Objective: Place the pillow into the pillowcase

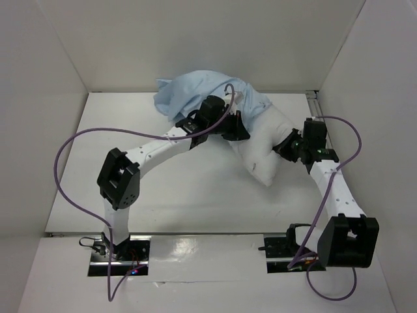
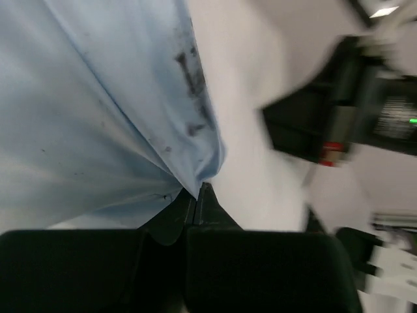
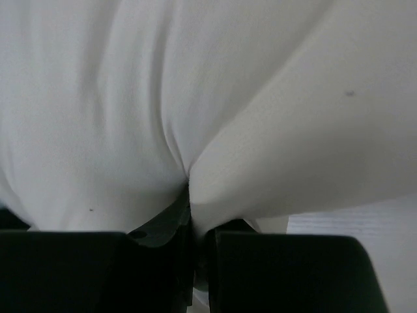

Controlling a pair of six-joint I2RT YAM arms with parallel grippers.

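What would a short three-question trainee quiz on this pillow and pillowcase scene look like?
1. True or false: the right jaws are shut on the pillow.
2. Multiple choice: what do the left jaws pinch? A the pillowcase; B the pillow; C nothing.
3. Short answer: in the top view, is the pillow fully inside the pillowcase?

Key: 1 true. 2 A. 3 no, its near end sticks out bare.
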